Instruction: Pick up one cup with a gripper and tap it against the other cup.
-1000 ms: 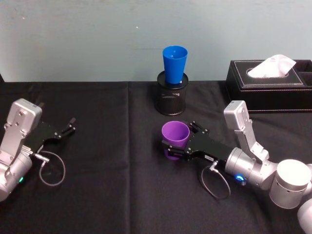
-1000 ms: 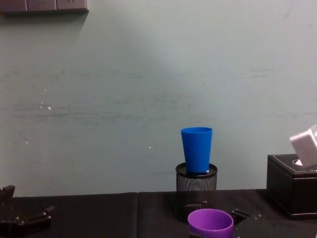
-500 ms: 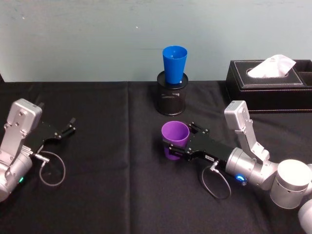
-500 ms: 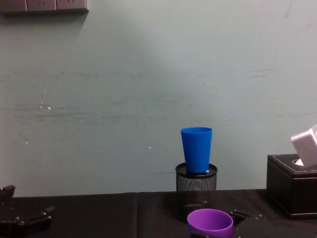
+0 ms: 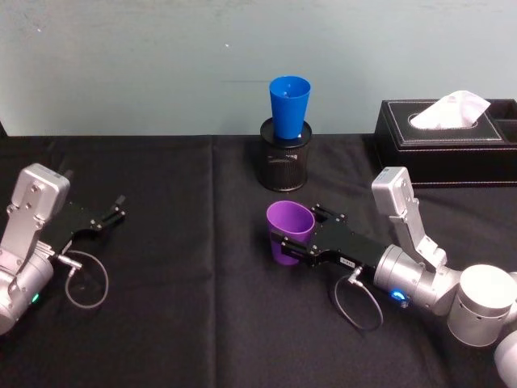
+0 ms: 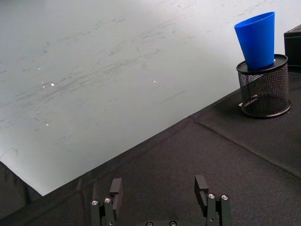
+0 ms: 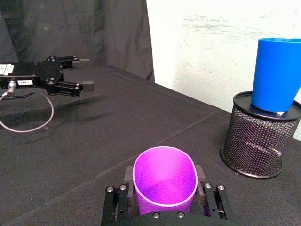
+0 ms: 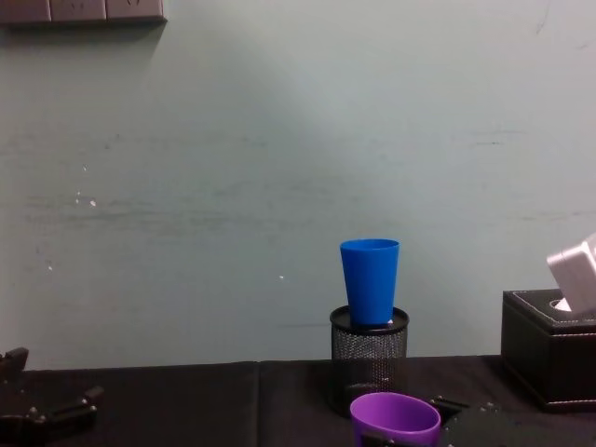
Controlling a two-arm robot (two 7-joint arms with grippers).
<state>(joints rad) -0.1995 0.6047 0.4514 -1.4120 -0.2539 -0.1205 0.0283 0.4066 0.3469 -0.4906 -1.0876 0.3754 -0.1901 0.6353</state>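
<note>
The purple cup (image 5: 288, 233) stands upright at mid-table between the fingers of my right gripper (image 5: 300, 232), which is shut on it. In the right wrist view the purple cup (image 7: 164, 181) has its rim squeezed into an oval by the fingers on either side. Beyond it the blue cup (image 5: 289, 105) sits on top of a black mesh pen holder (image 5: 284, 166) near the wall. The chest view shows the purple cup (image 8: 395, 419) low in front of the blue cup (image 8: 370, 279). My left gripper (image 5: 119, 208) rests open at the far left, holding nothing.
A black tissue box (image 5: 444, 141) with white tissue stands at the back right, close to the right arm. A wall runs just behind the pen holder. Black cloth covers the table between the two arms.
The right gripper's fingers have tightened on the purple cup: its rim went from round to oval and the cup leans slightly. The left arm has not moved.
</note>
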